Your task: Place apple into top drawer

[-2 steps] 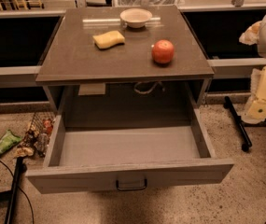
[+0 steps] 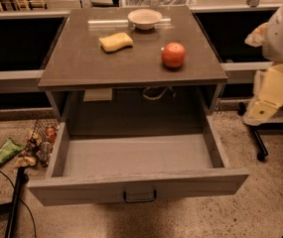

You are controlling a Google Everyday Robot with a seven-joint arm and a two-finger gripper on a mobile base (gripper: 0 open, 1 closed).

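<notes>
Brown bench (image 2: 81,63): round red-orange apple (image 2: 173,54) near yellow sponge (image 2: 115,41), pale bowl (image 2: 144,18); grey top drawer (image 2: 136,185) open below; cream pincer (image 2: 259,111) off right, fully open.

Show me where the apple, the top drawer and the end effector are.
apple (image 2: 173,54): camera view, centre of its red skin.
top drawer (image 2: 136,155): camera view, bare grey floor inside.
end effector (image 2: 258,112): camera view, far right, its pale lower tip.

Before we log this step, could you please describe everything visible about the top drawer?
The top drawer is a wide, shallow grey box, wood by its look, pulled out and empty, with a small dark handle at the front's centre. The apple sits on the tabletop above; the gripper hangs off to its right, apart.
</notes>
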